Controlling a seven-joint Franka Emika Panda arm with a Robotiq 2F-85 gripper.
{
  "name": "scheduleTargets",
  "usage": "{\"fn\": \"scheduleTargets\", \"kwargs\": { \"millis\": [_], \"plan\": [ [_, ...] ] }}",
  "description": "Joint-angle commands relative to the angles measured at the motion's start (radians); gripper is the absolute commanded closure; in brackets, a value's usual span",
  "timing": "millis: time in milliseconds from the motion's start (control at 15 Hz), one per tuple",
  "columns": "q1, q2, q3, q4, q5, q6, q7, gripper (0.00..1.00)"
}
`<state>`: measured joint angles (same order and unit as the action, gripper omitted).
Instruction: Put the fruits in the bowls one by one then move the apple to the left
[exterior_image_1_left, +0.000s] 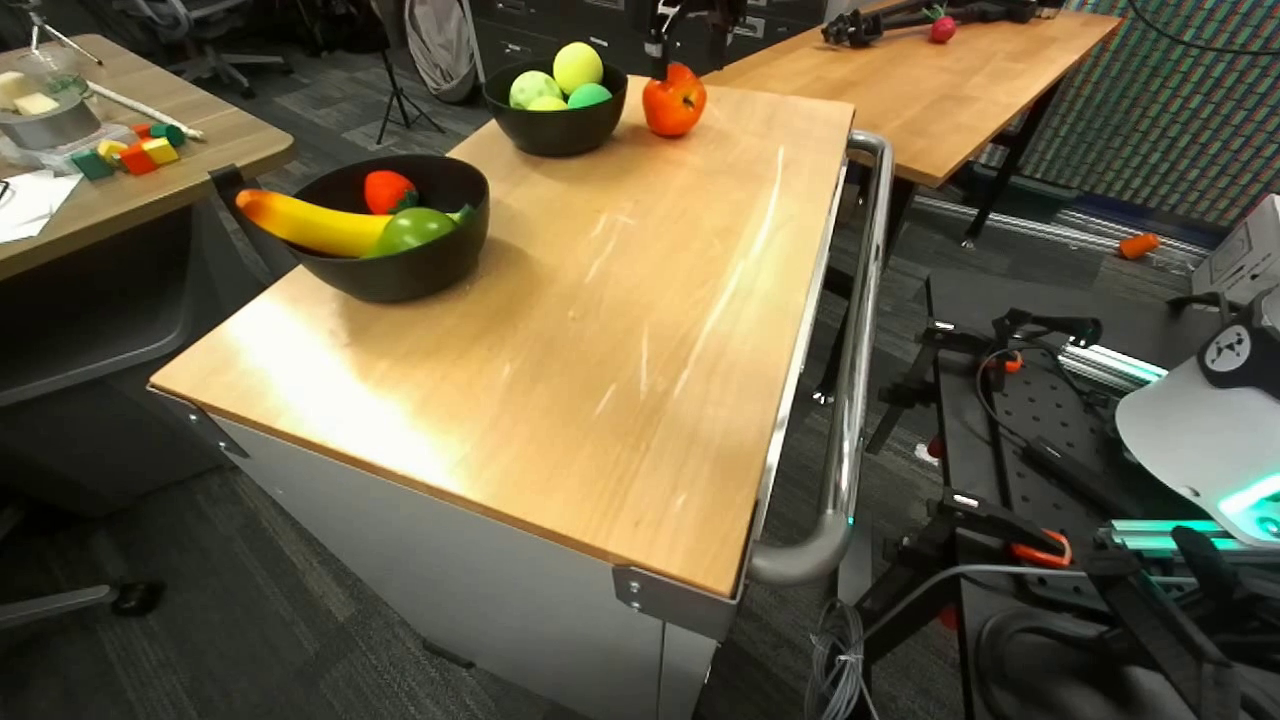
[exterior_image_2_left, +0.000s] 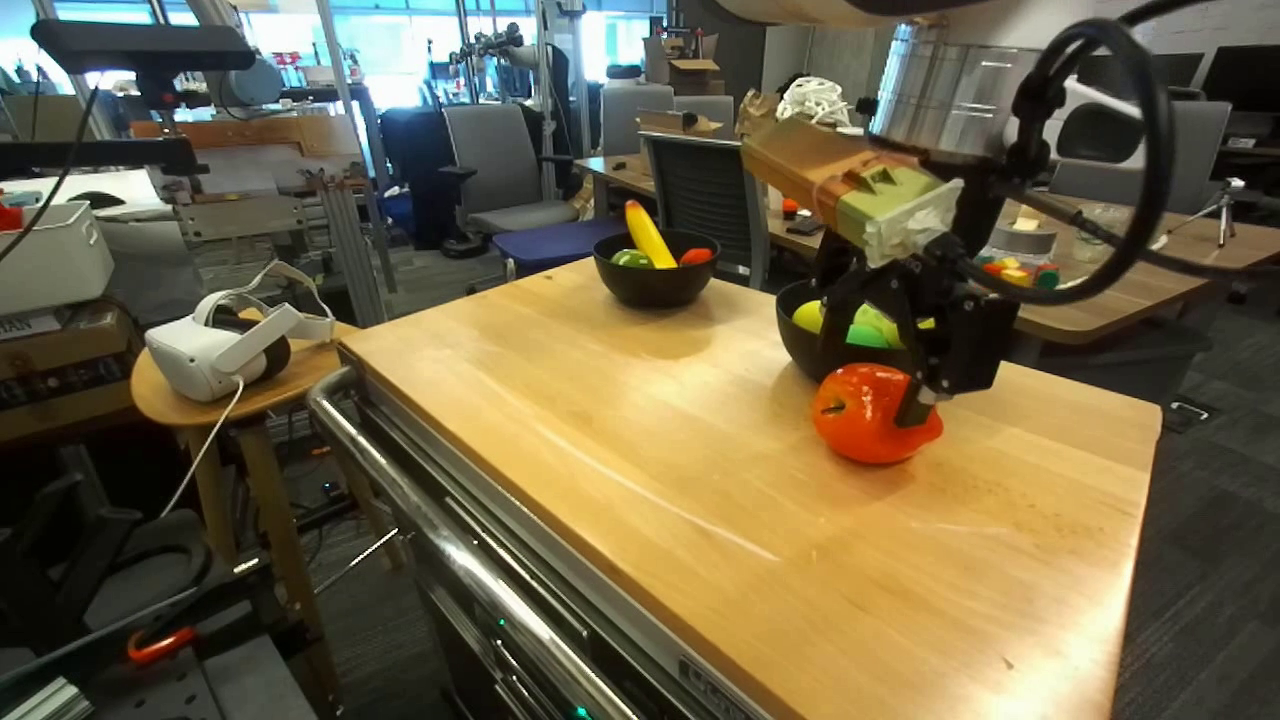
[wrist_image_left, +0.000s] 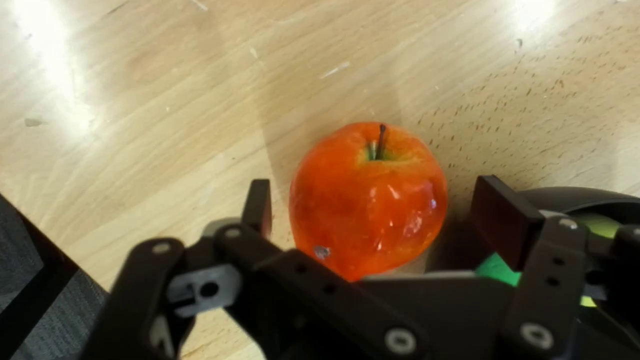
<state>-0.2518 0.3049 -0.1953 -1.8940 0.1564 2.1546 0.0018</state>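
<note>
The glossy red-orange apple (exterior_image_1_left: 672, 105) (exterior_image_2_left: 860, 420) (wrist_image_left: 360, 200) rests on the wooden tabletop. My gripper (wrist_image_left: 372, 195) is lowered around it, jaws apart; in the wrist view gaps show between the apple and both fingers (wrist_image_left: 257, 205). Close beside it stands a black bowl (exterior_image_1_left: 560, 135) holding several pieces, among them a yellow-green fruit (exterior_image_1_left: 577, 66) and a green fruit (exterior_image_1_left: 588, 96). A second black bowl (exterior_image_1_left: 420, 275) (exterior_image_2_left: 655, 290) contains the banana (exterior_image_1_left: 310, 225) (exterior_image_2_left: 648, 238), leaning over the rim, a red fruit (exterior_image_1_left: 386, 192) and a green fruit (exterior_image_1_left: 412, 230).
A metal handle bar (exterior_image_1_left: 860, 350) (exterior_image_2_left: 450, 550) runs along one side of the tabletop (exterior_image_1_left: 600, 380). Beyond its edges are a table with coloured blocks (exterior_image_1_left: 140, 150), another wooden table (exterior_image_1_left: 900, 90) and a stool bearing a white headset (exterior_image_2_left: 225, 340).
</note>
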Motion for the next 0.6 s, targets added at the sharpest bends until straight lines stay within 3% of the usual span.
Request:
{"fn": "scheduleTargets", "kwargs": {
  "millis": [0,533],
  "plan": [
    [-0.008,0.033,0.003,0.011,0.020,0.033,0.008,0.00],
    [-0.007,0.088,0.011,0.025,0.016,0.046,0.012,0.00]
  ]
}}
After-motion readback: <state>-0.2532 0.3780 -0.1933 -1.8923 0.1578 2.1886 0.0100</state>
